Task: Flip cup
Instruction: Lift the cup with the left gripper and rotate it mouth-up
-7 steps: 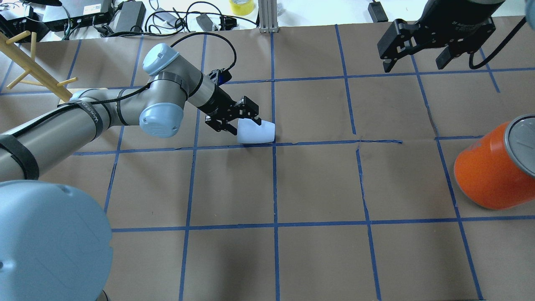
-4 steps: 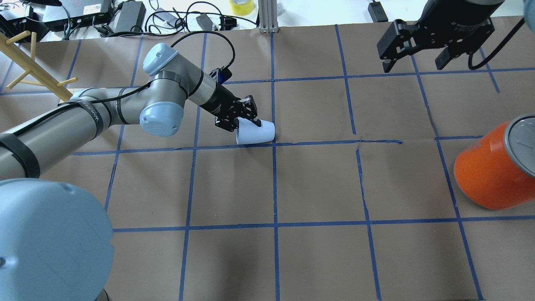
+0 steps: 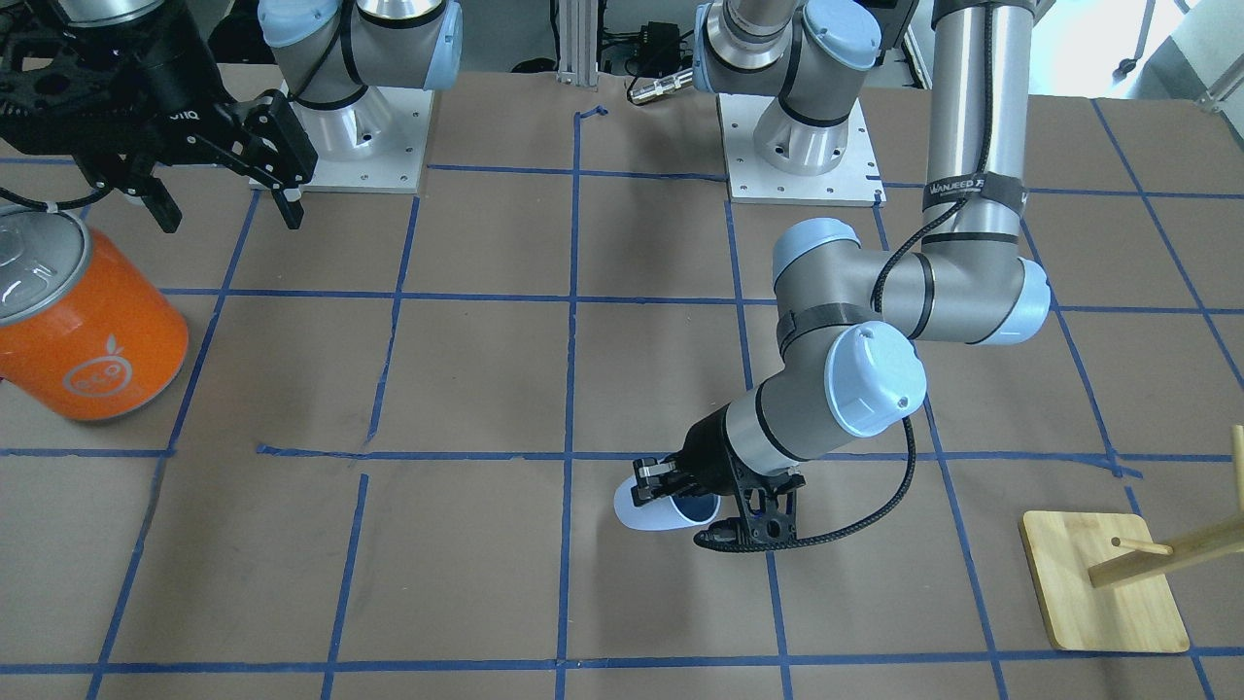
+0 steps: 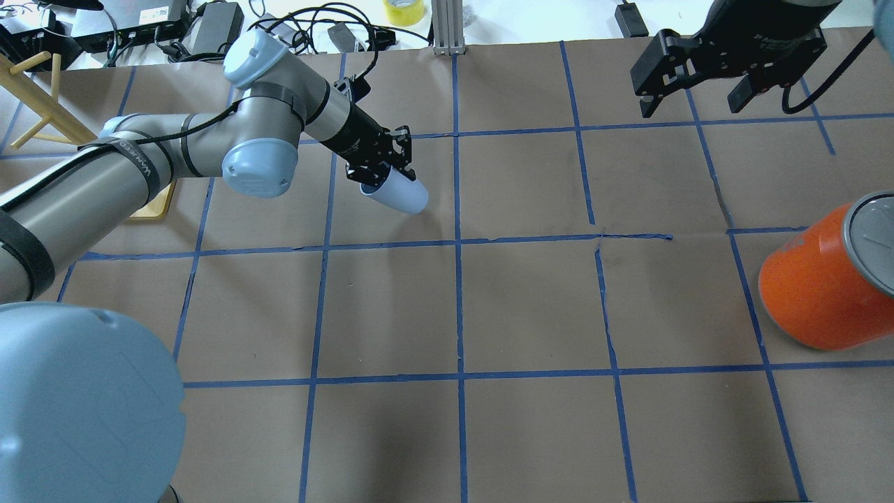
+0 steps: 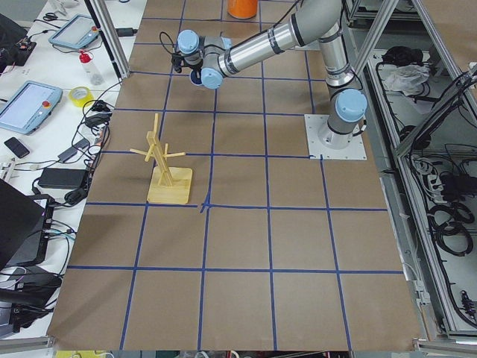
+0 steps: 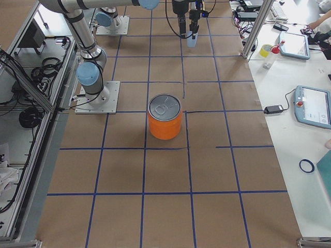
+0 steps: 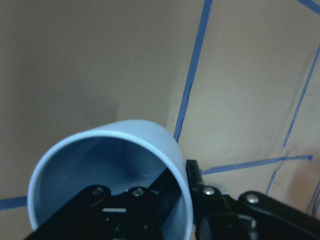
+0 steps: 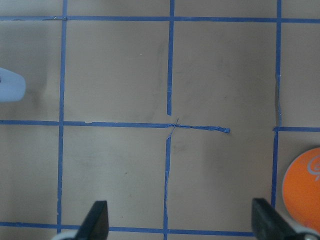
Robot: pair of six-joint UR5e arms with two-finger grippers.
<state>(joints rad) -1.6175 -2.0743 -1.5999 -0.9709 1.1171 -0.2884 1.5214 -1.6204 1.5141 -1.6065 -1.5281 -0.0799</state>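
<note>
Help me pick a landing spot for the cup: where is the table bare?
The squares between the cup, held by the left claw, and the orange can are bare, as are those just nearer the robot. It is crowded around the wooden rack and beside the can.

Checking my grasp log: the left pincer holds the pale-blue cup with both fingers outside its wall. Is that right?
Not quite. The left pincer holds the cup at its rim with one finger inside the wall and one outside, not both outside. The left wrist-mounted view shows this.
</note>
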